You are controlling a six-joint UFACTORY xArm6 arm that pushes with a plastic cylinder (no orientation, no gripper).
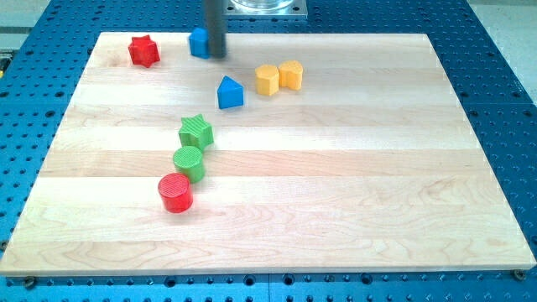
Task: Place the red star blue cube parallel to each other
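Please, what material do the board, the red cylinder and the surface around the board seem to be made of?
The board looks like pale wood with a smooth matte finish: long strips with grain lines show. The red cylinder seems plastic, perhaps 3D-printed, since fine ridges cross its top; this stays uncertain. The blue surface around the board looks like painted or anodised metal, with a regular grid of holes.

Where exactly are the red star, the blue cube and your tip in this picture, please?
red star (pixel 143 51): camera view, centre of its top face.
blue cube (pixel 198 42): camera view, its visible left part.
my tip (pixel 216 55): camera view, the rod's lower end, against the cube's right side.
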